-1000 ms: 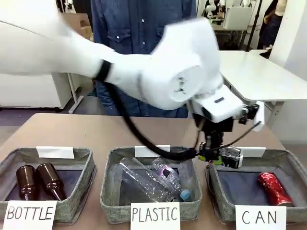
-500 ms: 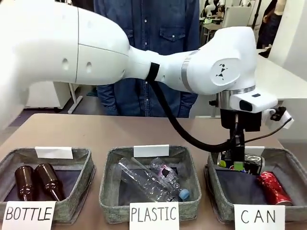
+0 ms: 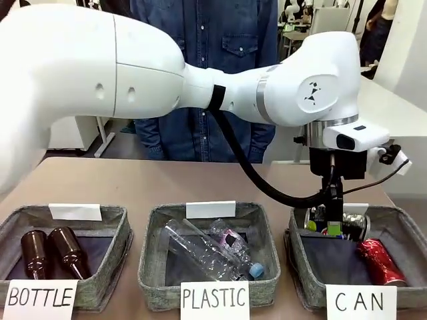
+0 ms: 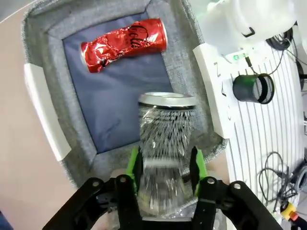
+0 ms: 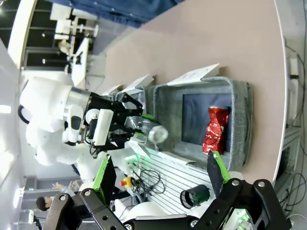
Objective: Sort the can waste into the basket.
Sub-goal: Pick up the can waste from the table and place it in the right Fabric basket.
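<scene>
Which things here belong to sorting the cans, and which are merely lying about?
Part of the job:
- silver can, between the left gripper pads over the basket
- red can, lying in the basket
- CAN basket

Lying about:
- PLASTIC basket with clear bottles
- BOTTLE basket with brown bottles

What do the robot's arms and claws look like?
The left arm is fat, round and shiny white, with a black cable looping under it. Each claw, like the left gripper and right gripper, is black with bright green pads.
</scene>
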{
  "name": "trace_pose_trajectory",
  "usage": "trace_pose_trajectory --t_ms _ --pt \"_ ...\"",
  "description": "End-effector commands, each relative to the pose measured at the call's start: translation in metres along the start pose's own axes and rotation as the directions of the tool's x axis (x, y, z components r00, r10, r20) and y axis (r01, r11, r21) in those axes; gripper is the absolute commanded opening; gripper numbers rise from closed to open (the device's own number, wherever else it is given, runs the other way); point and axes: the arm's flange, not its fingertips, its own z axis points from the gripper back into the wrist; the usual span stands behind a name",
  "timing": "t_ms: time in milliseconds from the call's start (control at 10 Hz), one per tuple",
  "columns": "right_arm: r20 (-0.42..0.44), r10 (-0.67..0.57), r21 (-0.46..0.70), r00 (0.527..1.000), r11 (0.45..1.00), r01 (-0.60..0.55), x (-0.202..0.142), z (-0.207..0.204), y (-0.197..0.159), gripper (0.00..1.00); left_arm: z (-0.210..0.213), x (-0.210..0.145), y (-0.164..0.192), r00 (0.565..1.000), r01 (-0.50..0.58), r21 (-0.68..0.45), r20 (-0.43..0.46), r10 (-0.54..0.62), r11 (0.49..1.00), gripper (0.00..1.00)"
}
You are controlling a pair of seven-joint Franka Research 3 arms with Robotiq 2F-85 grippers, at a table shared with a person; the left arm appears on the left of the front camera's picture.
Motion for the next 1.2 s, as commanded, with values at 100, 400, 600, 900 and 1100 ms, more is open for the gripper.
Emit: trace_pose_trajectory --t_ms 100,400,600,900,1100 --pt "0.016 -0.017 -0.001 1.0 1.0 0.017 0.003 0.002 0.003 1.0 0.009 -0.002 -0.002 1.0 0.023 0.019 -0.01 -0.023 1.0 1.0" --pt "0.016 -0.017 -0.001 1.0 1.0 0.017 0.003 0.002 0.003 1.0 0.013 -0.006 -0.001 1.0 0.02 0.025 -0.012 -0.019 0.999 1.0" --pt "0.016 -0.017 -0.001 1.0 1.0 0.017 0.003 0.002 0.003 1.0 0.024 -0.025 0.003 0.999 -0.036 0.019 -0.022 0.037 0.999 1.0" --pt "-0.068 0.068 0.074 0.995 0.995 -0.063 0.033 -0.047 0.022 1.0 0.112 -0.157 -0.023 0.924 -0.365 -0.109 0.079 0.374 0.925 1.0" --pt "-0.189 0.103 0.072 0.977 0.993 -0.091 0.068 -0.113 0.046 1.0 0.176 -0.278 -0.077 0.792 -0.561 -0.112 0.215 0.572 0.82 1.0"
